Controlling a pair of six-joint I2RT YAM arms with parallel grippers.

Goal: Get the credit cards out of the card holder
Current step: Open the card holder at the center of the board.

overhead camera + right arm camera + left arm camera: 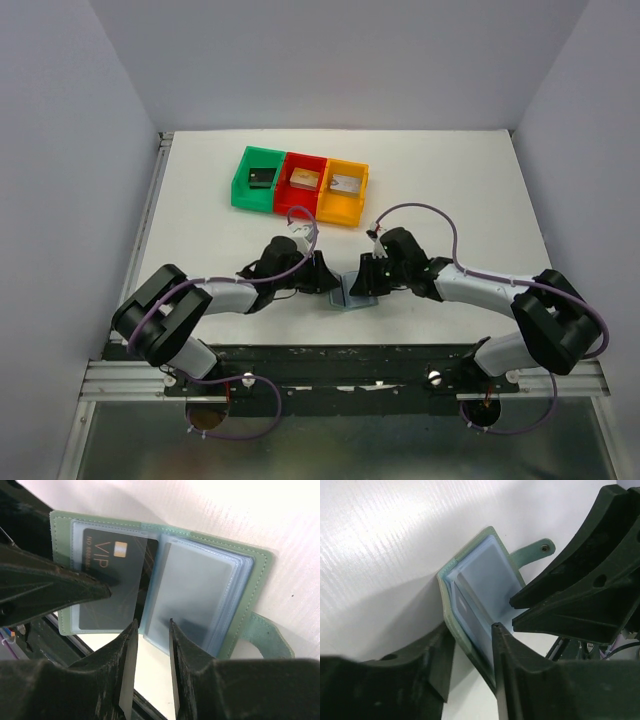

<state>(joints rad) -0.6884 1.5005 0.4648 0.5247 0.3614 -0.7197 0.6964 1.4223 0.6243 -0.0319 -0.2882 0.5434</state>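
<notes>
The grey-green card holder (pixel 352 297) lies open on the white table between my two grippers. In the right wrist view its left pocket holds a black card (pixel 107 570) marked VIP, and the pale blue pockets (pixel 200 590) on the right look empty. Other cards are not in view. My left gripper (pixel 328 278) is open and straddles the holder's left cover (pixel 447 595), with one fingertip (pixel 496 630) against the pockets. My right gripper (pixel 150 626) is narrowly open, with the lower corner of the pocket stack between its tips. The closing tab (pixel 267 635) sticks out to the right.
A green bin (pixel 240 185), a red bin (pixel 300 204) and an orange bin (pixel 340 214) stand in a row behind the holder, each with a small piece inside. The right gripper's fingers (pixel 580 580) crowd the left wrist view. White walls enclose the table.
</notes>
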